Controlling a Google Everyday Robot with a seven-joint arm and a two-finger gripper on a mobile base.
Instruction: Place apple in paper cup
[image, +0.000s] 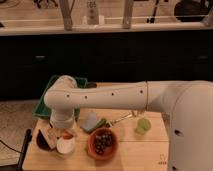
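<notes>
The paper cup (65, 146) is short, white and wide-mouthed, and stands at the front left of the wooden table. The apple (67, 134) shows as a small orange-red patch right above the cup's far rim, at the end of my arm. My gripper (63, 131) hangs down from the white wrist directly over the cup, mostly hidden by the wrist. Whether the apple is in the gripper or resting at the cup's rim cannot be told.
An orange bowl (102, 143) of dark berries stands right of the cup. A light green cup (142, 126) is further right. A grey-blue sponge (90, 120) and a utensil (122, 119) lie mid-table. A green tray (50, 102) sits behind, and a dark packet (42, 140) lies left.
</notes>
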